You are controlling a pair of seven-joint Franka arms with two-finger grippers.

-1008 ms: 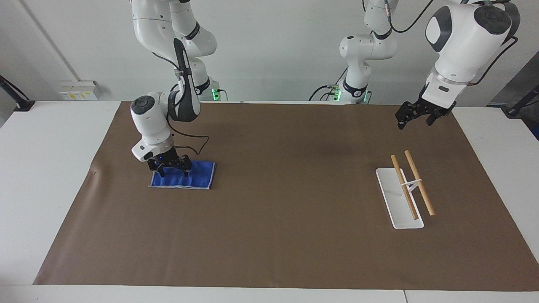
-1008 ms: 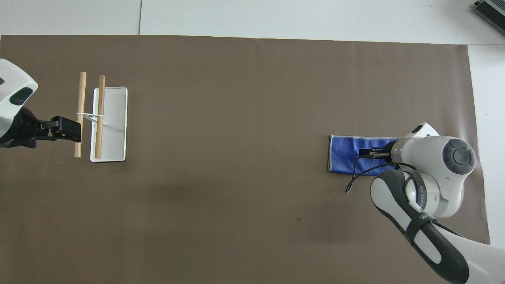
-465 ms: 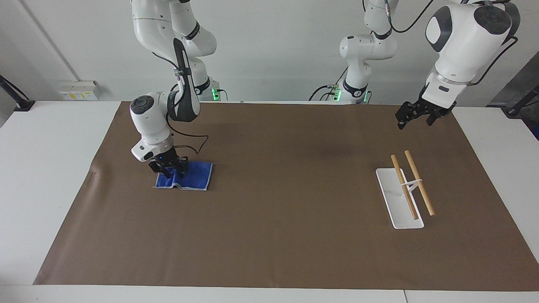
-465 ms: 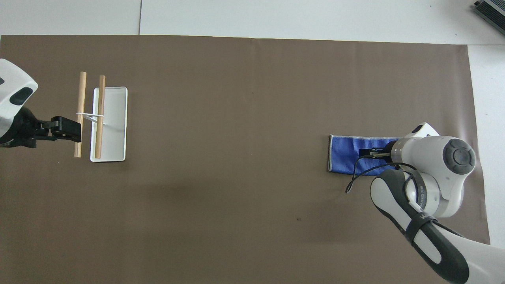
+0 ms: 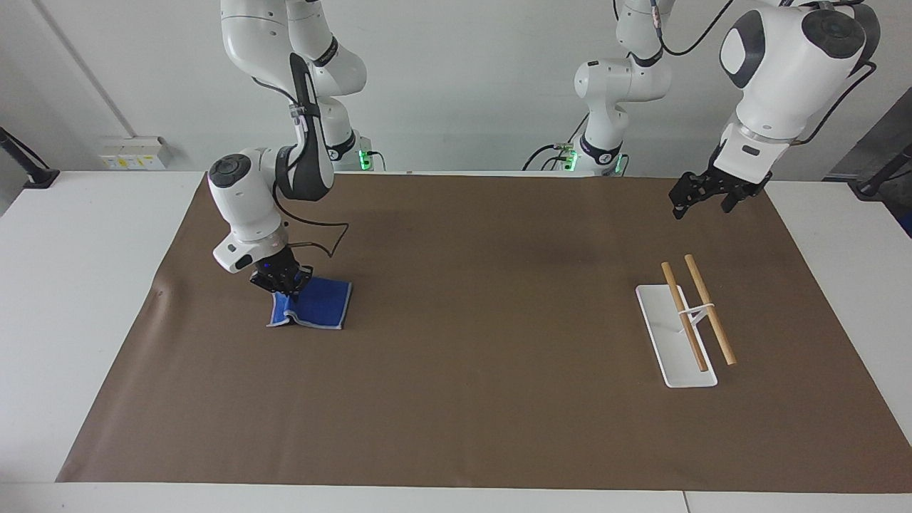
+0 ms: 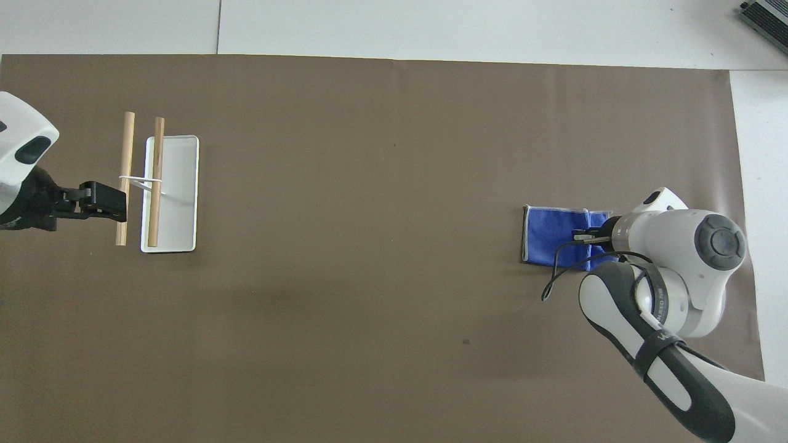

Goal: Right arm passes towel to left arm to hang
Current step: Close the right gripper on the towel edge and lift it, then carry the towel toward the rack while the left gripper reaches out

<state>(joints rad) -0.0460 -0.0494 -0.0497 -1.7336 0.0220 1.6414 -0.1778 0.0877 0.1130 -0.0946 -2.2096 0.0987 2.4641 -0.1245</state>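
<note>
Worktop (image 5: 85,299): white, filling the overhead view and the lower part of the facing view; most of it lies under the mat.
Brown mat (image 5: 456,399): covers the middle of the worktop, and every loose thing rests on it.
Right arm (image 5: 246,206): enters at the upper left of the facing view and the lower right of the overhead view, bent down over the towel, with a black cable looping at its wrist.
Left arm (image 5: 776,78): at the upper right of the facing view, waiting raised above the mat.
Towel (image 5: 317,303): bright blue with pale edging, left of centre in the facing view and right of centre in the overhead view (image 6: 551,243); one end is gathered up into the gripper while the rest lies on the mat.
White tray (image 5: 659,335): long and shallow, at the lower right of the facing view and upper left of the overhead view (image 6: 184,184); it serves as the base of the rack and holds only a thin white wire stand.
Wooden rods (image 5: 705,306): two parallel rods carried above the tray by the wire stand.
Right gripper (image 5: 281,279): clenched on the towel's lifted end.
Left gripper (image 5: 702,194): in the air beside the rack, at the left edge of the overhead view (image 6: 101,201); it is open.
</note>
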